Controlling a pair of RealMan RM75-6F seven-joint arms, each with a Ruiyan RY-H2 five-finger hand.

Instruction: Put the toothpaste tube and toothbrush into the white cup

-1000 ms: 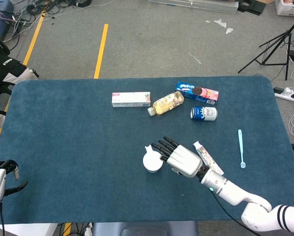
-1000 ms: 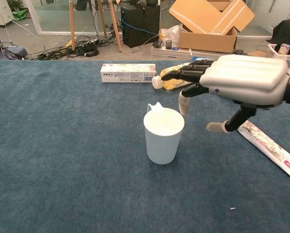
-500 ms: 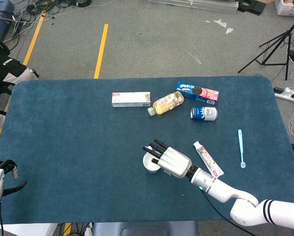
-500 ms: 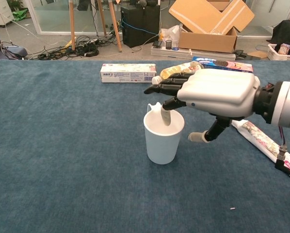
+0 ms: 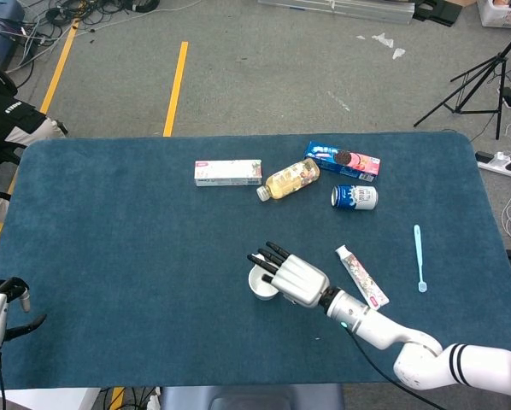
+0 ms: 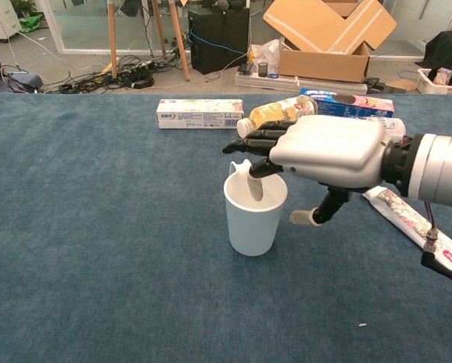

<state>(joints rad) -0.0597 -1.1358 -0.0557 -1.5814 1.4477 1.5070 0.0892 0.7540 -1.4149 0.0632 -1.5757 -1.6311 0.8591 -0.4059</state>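
The right hand (image 6: 328, 150) hovers spread and empty over the white cup (image 6: 254, 212), one finger dipping inside. Toothpaste tube (image 5: 361, 276) lies just beside; toothbrush (image 5: 419, 257) well apart. The left hand (image 5: 1, 312) rests curled at the counter (image 5: 119, 256) corner; its hold unclear.

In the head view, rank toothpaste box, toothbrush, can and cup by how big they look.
1. toothpaste box
2. can
3. toothbrush, as long as the box but far thinner; the cup is unsure, half hidden under the right hand
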